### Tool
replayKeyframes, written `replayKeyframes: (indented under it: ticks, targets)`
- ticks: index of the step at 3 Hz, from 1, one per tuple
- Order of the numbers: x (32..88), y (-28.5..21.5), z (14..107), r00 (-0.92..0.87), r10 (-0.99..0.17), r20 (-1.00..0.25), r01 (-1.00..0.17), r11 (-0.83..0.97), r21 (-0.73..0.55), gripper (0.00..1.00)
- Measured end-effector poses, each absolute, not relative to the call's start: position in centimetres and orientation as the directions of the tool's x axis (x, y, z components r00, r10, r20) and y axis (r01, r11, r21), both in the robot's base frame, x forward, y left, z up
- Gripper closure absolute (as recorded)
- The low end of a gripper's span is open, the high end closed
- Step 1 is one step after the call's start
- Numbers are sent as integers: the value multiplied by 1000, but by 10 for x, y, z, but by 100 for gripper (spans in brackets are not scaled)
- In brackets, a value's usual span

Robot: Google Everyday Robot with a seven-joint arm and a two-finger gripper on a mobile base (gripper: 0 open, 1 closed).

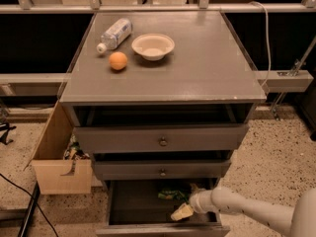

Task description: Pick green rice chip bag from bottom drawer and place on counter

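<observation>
Now, claw (181, 212): in drawer (138, 205), I cannot tell its grip.
Bag (172, 194): just behind.
Risk: I push it deeper.

The grey surface (197, 73) is flat, smooth and slightly glossy, with worn edges. Three things lie on it, all in its far left part. A clear plastic bottle (114, 33) lies on its side, its white cap pointing toward the front left. Just to its right a shallow pale bowl (153, 46) stands upright. An orange (118, 60) sits in front of the bottle and near the bowl, touching neither. The claw (180, 213) is well below the surface, inside the open bottom drawer (138, 204).
</observation>
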State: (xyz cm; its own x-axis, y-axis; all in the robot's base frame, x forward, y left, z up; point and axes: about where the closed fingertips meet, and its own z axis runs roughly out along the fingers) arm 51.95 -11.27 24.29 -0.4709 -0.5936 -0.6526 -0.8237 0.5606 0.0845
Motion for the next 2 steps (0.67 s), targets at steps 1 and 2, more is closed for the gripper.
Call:
replayKeyframes:
  ticks: [1, 2]
  targets:
    - [525, -114, 224, -476, -572, -668, -819, 565, 100, 0]
    - [534, -111, 206, -460, -556, -692, -817, 570, 84, 0]
